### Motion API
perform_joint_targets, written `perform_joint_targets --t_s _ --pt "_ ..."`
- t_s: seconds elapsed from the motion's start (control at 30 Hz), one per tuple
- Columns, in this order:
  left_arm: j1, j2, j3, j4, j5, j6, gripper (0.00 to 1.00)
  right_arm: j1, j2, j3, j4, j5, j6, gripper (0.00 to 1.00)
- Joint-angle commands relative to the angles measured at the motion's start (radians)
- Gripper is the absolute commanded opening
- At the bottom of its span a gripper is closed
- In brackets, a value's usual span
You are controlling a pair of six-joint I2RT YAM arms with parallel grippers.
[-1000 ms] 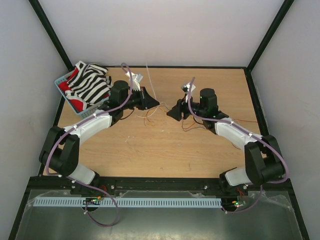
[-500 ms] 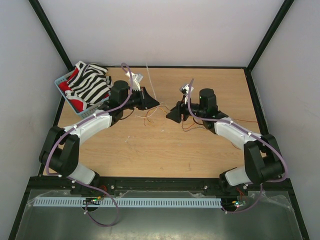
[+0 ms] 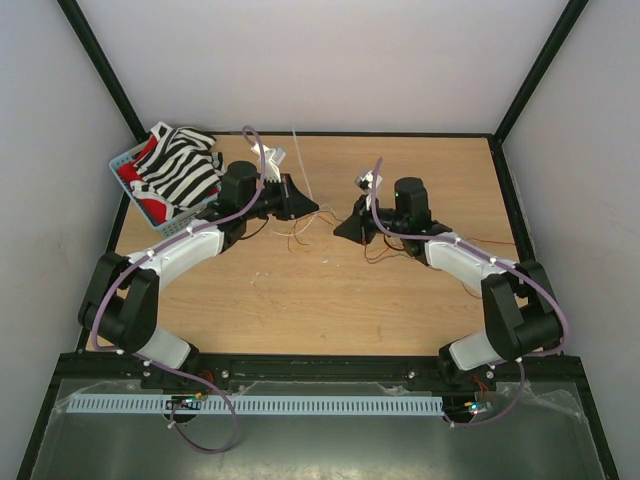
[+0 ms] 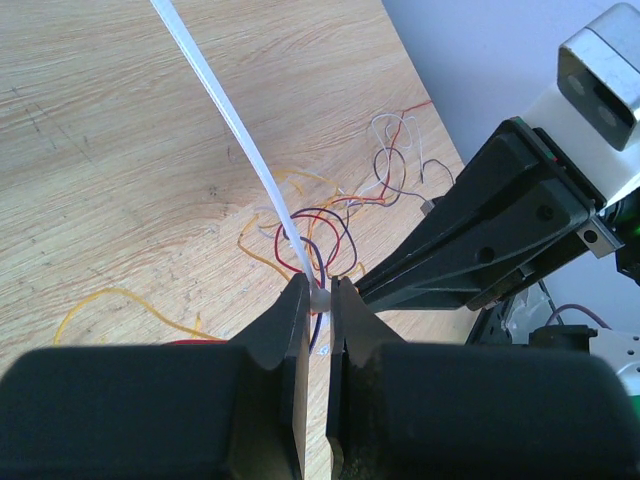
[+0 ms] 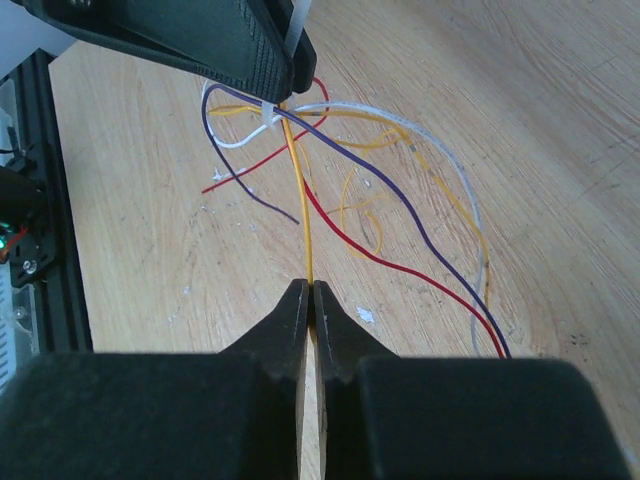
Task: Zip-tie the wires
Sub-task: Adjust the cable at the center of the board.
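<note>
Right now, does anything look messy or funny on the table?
Yes. The wires splay out loosely above the table, gathered together only at the zip tie. The zip tie sticks up long from the left fingers. At the far left corner a striped cloth spills over the rim of a blue basket.

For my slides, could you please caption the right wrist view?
Right gripper pinches a thin yellow wire leading up to the curly coloured wire bundle at the black left gripper.

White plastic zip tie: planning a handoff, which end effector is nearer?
Left. The left end effector grips the white plastic zip tie; the right end effector, apart, pinches a thin yellow wire.
</note>
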Motion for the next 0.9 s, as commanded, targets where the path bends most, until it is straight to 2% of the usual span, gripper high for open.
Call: perform_joint_targets --t_s 0.0,0.2,0.6,0.87 --pt "0.001 -0.020 0.023 0.011 -0.003 0.006 0.00 0.005 -0.032 0.036 -0.033 0.009 -0.037 0.08" --pt "0.010 -0.025 0.007 0.008 -0.021 0.012 0.00 -0.011 -0.108 0.034 -0.133 0.083 -0.074 0.00" --pt "0.022 -0.032 -0.003 0.006 -0.026 0.014 0.00 -0.041 -0.269 0.014 -0.211 0.243 -0.068 0.00" --pt "0.022 -0.030 -0.003 0.005 -0.023 0.013 0.00 -0.053 -0.269 0.008 -0.225 0.227 -0.066 0.00"
